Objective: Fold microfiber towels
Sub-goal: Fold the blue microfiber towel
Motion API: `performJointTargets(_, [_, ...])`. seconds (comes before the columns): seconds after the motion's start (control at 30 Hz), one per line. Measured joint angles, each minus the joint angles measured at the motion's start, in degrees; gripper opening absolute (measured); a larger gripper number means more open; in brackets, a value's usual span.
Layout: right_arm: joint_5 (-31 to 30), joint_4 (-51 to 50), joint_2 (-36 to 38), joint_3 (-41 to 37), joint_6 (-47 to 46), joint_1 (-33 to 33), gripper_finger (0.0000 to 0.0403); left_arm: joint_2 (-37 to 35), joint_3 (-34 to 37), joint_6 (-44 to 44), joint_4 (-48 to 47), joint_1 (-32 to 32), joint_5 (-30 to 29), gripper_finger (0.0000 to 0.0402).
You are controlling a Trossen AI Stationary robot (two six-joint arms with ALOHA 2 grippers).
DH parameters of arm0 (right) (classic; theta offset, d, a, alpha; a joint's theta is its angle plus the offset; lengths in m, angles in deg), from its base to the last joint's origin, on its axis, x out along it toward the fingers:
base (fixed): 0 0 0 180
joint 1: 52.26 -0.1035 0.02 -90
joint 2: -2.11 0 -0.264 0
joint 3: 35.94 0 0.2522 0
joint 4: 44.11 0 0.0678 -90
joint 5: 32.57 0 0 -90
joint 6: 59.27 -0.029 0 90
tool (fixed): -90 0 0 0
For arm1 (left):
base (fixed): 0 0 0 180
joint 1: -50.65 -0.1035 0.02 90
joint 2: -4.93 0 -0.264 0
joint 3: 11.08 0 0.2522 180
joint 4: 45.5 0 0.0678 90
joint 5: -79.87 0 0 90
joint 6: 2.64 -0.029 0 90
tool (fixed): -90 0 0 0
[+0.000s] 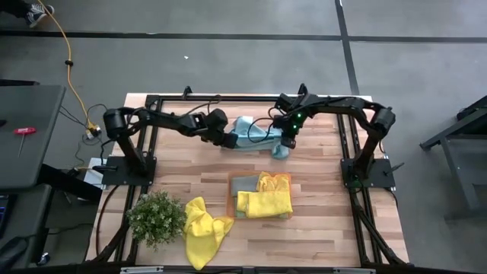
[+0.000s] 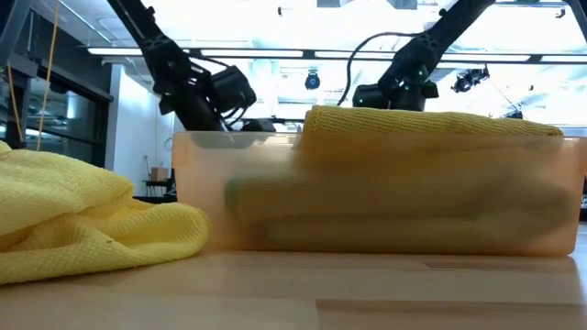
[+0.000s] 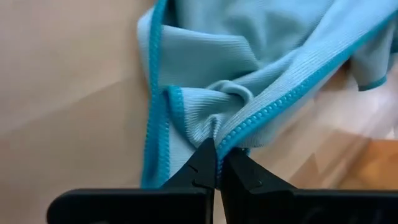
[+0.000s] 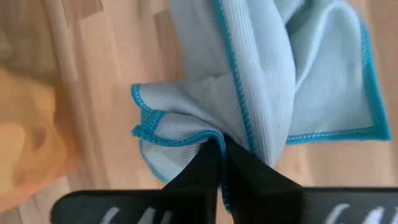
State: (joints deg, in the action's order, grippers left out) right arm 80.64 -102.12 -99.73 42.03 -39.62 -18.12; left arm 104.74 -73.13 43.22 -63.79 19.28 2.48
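Both claws are closed on the light blue towel (image 1: 251,134): your left claw (image 3: 216,163) pinches a bunched hem, your right claw (image 4: 222,152) another edge. Between them the towel hangs crumpled over the counter (image 1: 183,176). Such thin pinches may slip when you spread it, and the twisted cloth may fold crookedly.

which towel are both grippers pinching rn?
The light blue towel at the table's far side: left gripper and right gripper are each shut on its edge. The yellow ones lie untouched nearer the front.
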Motion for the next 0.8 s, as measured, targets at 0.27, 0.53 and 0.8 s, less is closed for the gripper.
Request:
performJointTargets(0.27, [0.3,-2.86,0.0,4.28,1.77,3.78,0.0113,0.11,0.0,0.54,-0.25,-3.26,0.51,0.0])
performJointTargets(0.53, [-0.2,-10.58,0.07,11.39,-17.48,5.76,0.0192,0.11,0.0,-4.4,-0.19,-5.49,6.74,0.0])
performJointTargets(0.8, [-6.19,-11.97,1.05,7.99,-41.57,-0.2,0.0194,0.11,0.0,-7.46,-0.18,-4.67,8.47,0.0])
